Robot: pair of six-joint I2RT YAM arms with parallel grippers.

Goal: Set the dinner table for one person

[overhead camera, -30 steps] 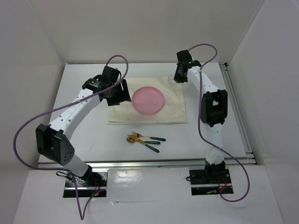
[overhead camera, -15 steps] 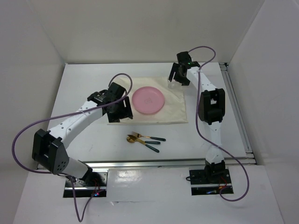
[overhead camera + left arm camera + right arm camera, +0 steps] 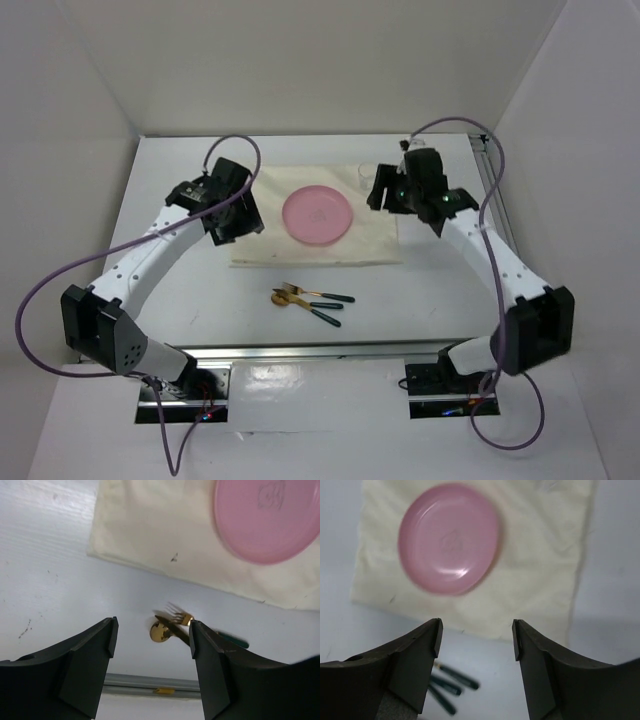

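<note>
The dinner table [image 3: 190, 290] is a white top with a cream cloth [image 3: 375, 245] spread at its middle. A pink plate [image 3: 318, 214] lies on the cloth, and a clear glass [image 3: 365, 175] stands at the cloth's far right corner. A gold fork [image 3: 178, 614], spoon [image 3: 160, 632] and knife with dark green handles [image 3: 451, 690] lie together on the bare table in front of the cloth. My left gripper [image 3: 238, 222] hovers open over the cloth's left edge. My right gripper [image 3: 385, 192] hovers open just right of the plate, near the glass. Neither holds anything.
A metal rail [image 3: 330, 350] runs along the near edge, and another rail [image 3: 510, 250] along the right side. White walls close in the back and both sides. Purple cables loop off both arms.
The right gripper opened and pulled back, its arm swinging out to the right. The left gripper dipped toward the cutlery, then drew back left.
</note>
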